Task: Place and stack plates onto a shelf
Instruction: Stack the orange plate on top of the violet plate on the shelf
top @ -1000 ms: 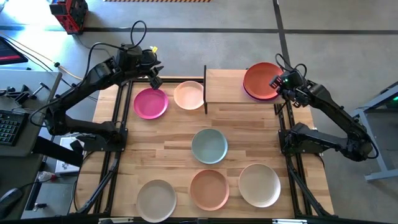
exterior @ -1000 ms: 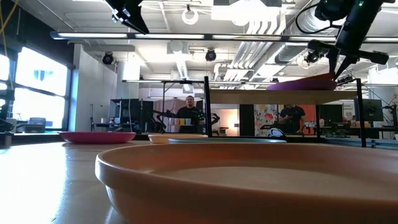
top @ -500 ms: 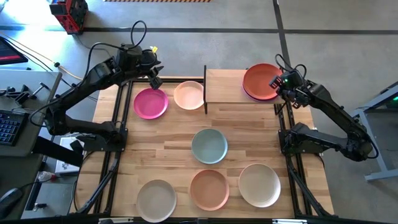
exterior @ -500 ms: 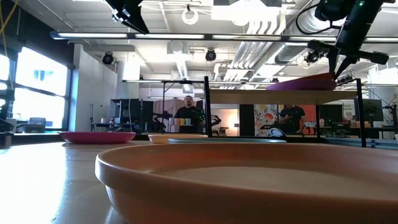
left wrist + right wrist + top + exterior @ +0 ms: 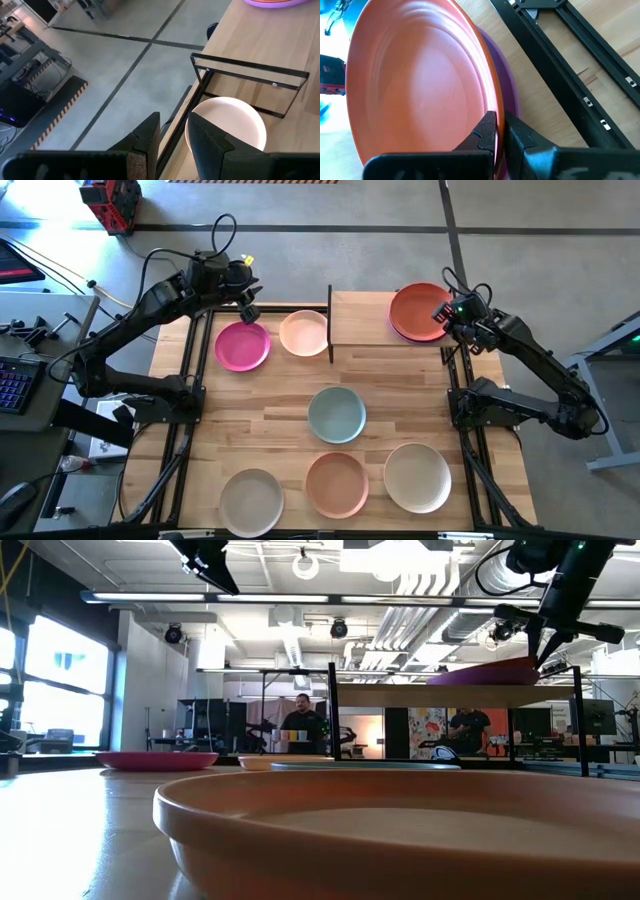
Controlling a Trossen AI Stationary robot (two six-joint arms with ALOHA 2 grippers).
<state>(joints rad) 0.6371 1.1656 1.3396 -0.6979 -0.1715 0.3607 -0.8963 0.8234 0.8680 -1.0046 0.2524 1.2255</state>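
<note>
Step in hand: stacking the orange-red plate (image 5: 421,309) on the purple plate (image 5: 506,95), which lies at the right end of the shelf (image 5: 362,319).

The right gripper (image 5: 499,131) sits at that end of the shelf with its fingers closed on the orange-red plate's rim. In the right wrist view the plate appears tilted, its gripped edge raised off the purple one below, so by my judgement it is not fully seated.

The left gripper (image 5: 247,304) hovers above the far left part of the worktop (image 5: 270,405), over the magenta plate (image 5: 242,345). Its fingers stand partly open and hold nothing.

The cream plate (image 5: 304,332) lies just left of the shelf. The teal plate (image 5: 336,413) lies mid-worktop. Three pale plates line the near edge.

Next move, as judged: lower the gripped rim until the plate lies flat and centred, then release and withdraw without dragging it. Six plates remain on the worktop.
</note>
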